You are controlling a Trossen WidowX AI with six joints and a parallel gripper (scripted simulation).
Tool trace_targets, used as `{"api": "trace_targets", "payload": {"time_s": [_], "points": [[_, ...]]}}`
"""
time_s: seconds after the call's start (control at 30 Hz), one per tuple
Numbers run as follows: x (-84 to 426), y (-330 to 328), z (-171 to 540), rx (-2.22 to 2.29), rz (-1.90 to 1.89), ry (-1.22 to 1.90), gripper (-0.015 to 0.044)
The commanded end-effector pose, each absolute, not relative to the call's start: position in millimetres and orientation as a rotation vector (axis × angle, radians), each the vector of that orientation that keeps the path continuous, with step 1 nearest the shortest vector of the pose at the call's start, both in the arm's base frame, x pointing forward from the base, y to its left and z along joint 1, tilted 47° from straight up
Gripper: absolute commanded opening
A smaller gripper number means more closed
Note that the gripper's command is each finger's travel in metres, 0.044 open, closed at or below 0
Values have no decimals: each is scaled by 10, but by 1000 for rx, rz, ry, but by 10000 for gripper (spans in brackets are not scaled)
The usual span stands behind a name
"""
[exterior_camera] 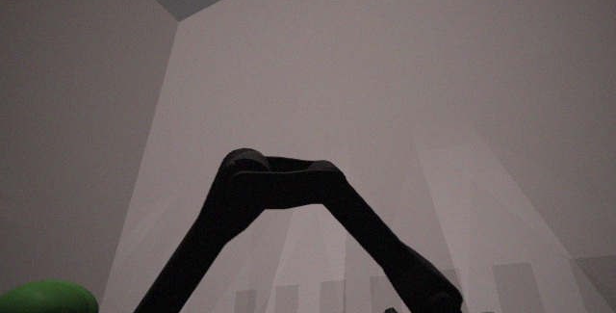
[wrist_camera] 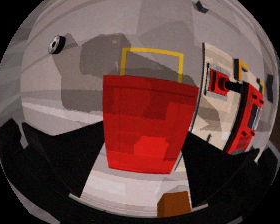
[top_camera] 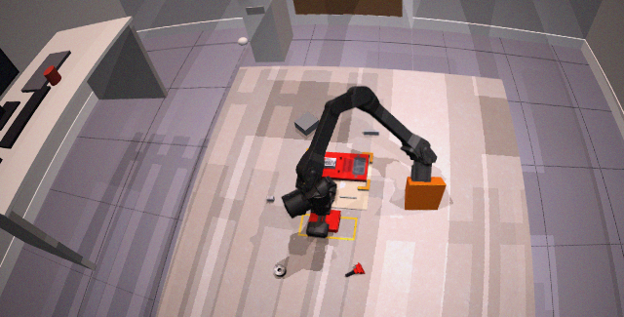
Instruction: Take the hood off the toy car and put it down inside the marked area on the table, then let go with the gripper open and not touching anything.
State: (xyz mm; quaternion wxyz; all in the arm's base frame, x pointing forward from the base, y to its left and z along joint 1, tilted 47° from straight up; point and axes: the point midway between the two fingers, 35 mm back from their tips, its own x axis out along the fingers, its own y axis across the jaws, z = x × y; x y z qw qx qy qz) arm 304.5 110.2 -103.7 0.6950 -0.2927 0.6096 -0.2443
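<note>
The red hood (top_camera: 333, 220) (wrist_camera: 143, 112) is between the two black fingers of my gripper (top_camera: 324, 220) (wrist_camera: 145, 129), which is shut on it. In the top view the hood overlaps the yellow outline of the marked area (top_camera: 356, 229) (wrist_camera: 152, 51), and the near finger covers part of it. In the wrist view the far part of the outline shows beyond the hood's edge. The hood's height above the table is hard to tell. The red toy car body (top_camera: 346, 166) (wrist_camera: 251, 120) lies behind, partly hidden by the arm. The gripper is out of sight in the exterior view.
A pale board (top_camera: 360, 203) lies beside the car. An orange block (top_camera: 425, 195) (wrist_camera: 174, 205) stands at the right, under the arm's far end. A silver ring (top_camera: 279, 270) (wrist_camera: 56, 44) and a red-and-black piece (top_camera: 359, 268) lie in front. A grey box (top_camera: 306, 124) lies at the back.
</note>
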Motion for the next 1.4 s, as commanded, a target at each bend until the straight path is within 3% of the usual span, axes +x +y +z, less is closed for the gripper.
{"api": "trace_targets", "payload": {"time_s": [0.0,1.37], "points": [[3023,1039,-1084,-668,-549,1369,0],[3036,865,-1235,-670,-552,1368,0]]}}
